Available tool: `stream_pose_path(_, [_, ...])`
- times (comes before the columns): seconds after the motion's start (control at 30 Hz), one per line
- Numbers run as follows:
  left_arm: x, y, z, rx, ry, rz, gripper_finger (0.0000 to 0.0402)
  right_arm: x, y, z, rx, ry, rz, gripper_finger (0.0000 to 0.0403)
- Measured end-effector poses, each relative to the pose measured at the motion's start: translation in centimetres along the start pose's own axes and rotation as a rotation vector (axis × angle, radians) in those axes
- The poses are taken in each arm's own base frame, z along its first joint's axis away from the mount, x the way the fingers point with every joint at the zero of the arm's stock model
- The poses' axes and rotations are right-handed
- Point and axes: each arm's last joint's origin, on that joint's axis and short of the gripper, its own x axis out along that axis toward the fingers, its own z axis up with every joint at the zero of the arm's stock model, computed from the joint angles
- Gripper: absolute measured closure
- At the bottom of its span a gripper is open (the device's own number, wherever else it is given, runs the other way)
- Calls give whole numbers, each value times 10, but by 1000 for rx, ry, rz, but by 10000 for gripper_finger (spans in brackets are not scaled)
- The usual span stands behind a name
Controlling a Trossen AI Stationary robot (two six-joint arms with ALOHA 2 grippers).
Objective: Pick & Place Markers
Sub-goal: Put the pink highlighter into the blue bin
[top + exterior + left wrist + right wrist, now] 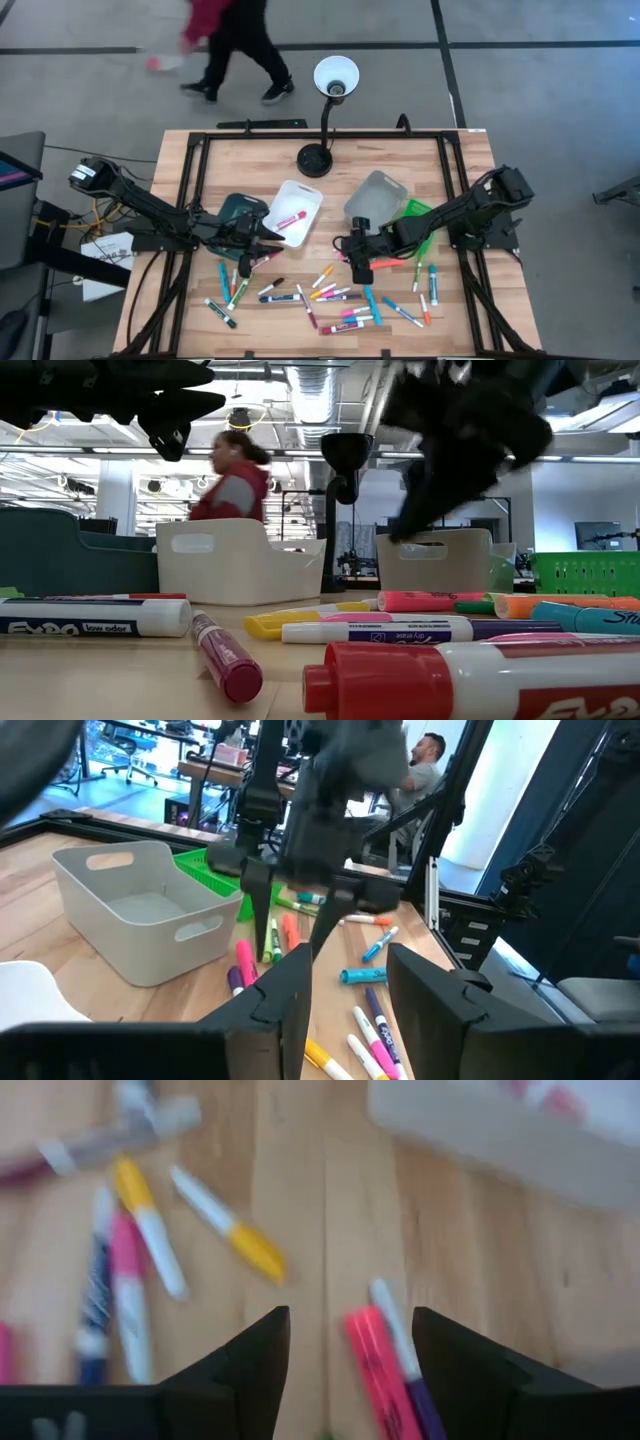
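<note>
The markers (330, 295) lie flat and loose on the tabletop, scattered toward its front edge and pointing every which way. They are short sticks, many white-barrelled with pink, blue, green, orange, yellow or red caps. One pink marker (291, 218) lies inside the white bin.

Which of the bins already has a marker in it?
The white bin, left of the empty grey bin: a red marker lies inside it. Nothing shows in the teal bin; the arm covers much of the green one.

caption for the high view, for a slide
Both open end effectors, left and right, hover over scattered markers near a white bin.
</note>
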Motion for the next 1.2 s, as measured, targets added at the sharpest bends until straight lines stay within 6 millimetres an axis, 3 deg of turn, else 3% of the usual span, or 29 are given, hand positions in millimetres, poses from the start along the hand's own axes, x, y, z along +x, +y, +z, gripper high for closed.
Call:
stream_pose_path(0.17, [0,0,0,0,0,0,274,26,0,-13,-17,94,-33,221])
stream_pose_path(0.33, [0,0,0,0,0,0,274,37,-3,-18,-13,129,-44,247])
stream_pose_path(0.77, [0,0,0,0,0,0,274,43,-6,-18,-32,160,-20,334])
stream_pose_path(0.9, [0,0,0,-1,0,0,274,39,-3,-4,-35,156,-12,347])
stream_pose_path(1.2, [0,0,0,-1,0,0,274,14,1,54,-95,33,-7,327])
